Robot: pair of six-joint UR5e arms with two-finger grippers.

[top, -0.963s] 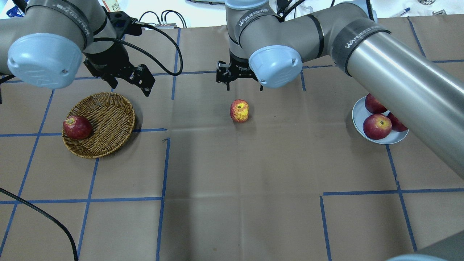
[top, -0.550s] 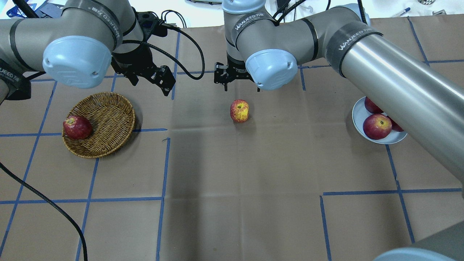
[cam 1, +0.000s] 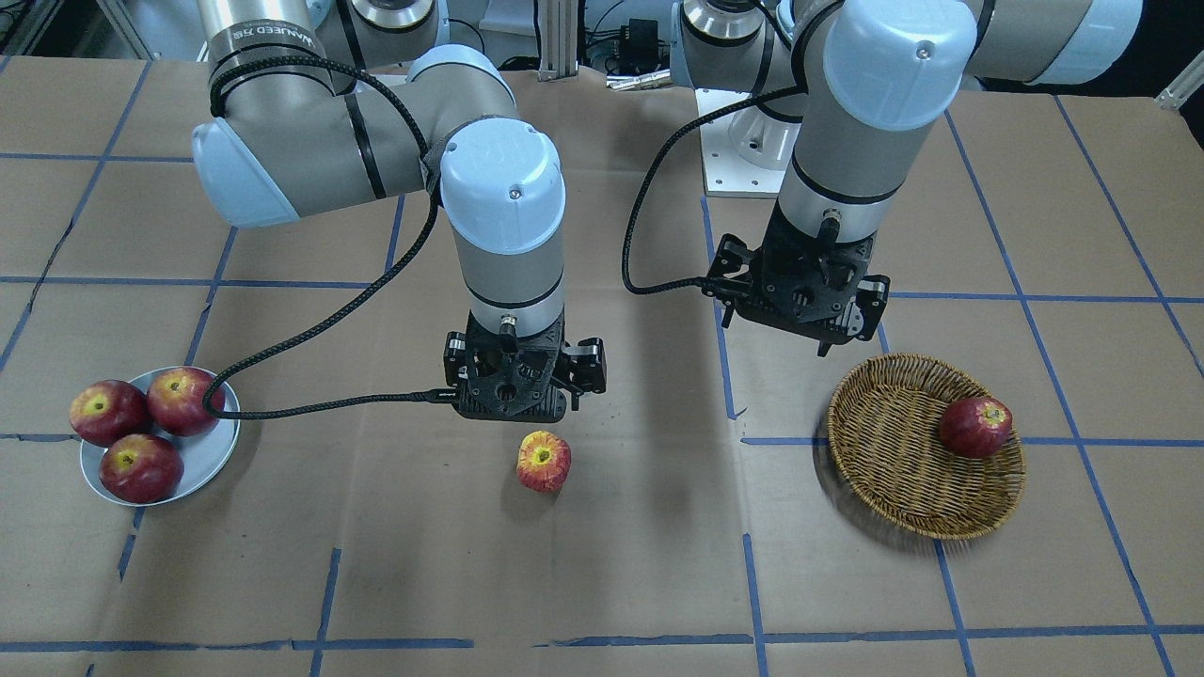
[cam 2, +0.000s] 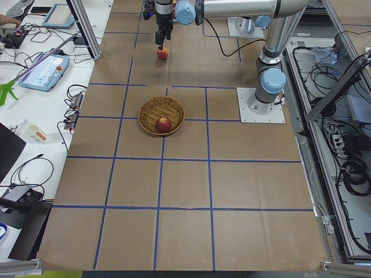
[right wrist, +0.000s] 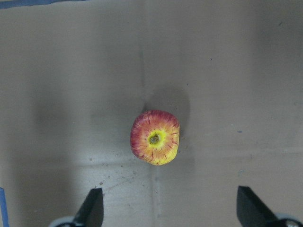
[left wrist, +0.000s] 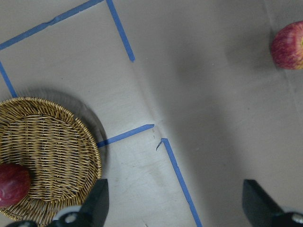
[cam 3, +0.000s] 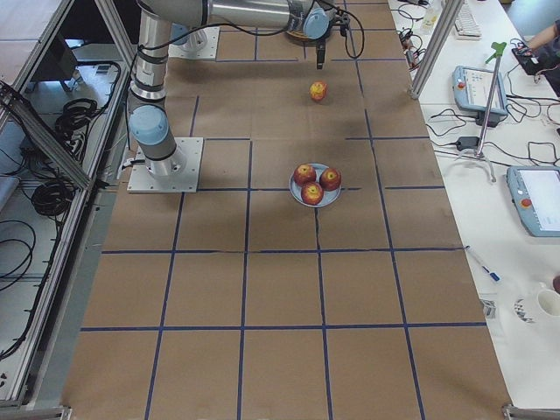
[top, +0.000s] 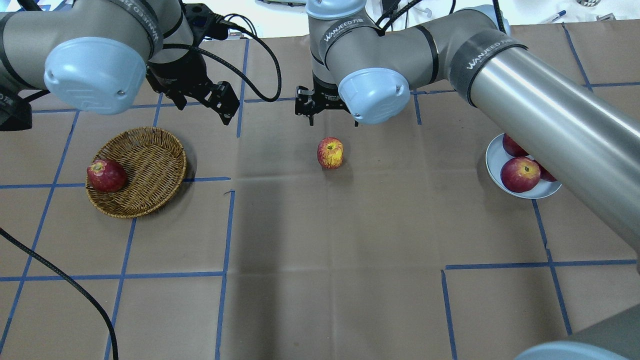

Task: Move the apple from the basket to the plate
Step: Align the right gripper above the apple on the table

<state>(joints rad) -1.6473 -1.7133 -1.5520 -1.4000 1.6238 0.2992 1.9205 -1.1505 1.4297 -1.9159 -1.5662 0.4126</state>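
Brown paper crossed with blue tape lines (top: 225, 230) covered the desk (top: 350, 260). Seen from overhead, the apple (top: 330, 152) stood alone on the bare paper near the middle, stem hollow up, in neither container. The basket (top: 150, 160) lay well apart from it at 9 o'clock and the plate (top: 495, 159) well apart at 3 o'clock.

One dark red apple (top: 106, 175) rested against the basket's 9 o'clock rim. Three dark red apples (cam 1: 141, 467) filled most of the plate, touching one another.

The right tool (top: 327, 109) hung above the desk just at 12 o'clock of the apple in the overhead view, pointing straight down. Its wrist camera showed both fingers (right wrist: 92, 210) spread wide with nothing between them and the apple on the paper below, near the middle of that view.

The left tool (top: 220, 102) hung at about 1 o'clock of the basket, off its rim. Its fingers (left wrist: 97, 203) also stood wide apart and empty. In its wrist view the basket sat at 8 o'clock and the apple at the 2 o'clock edge.
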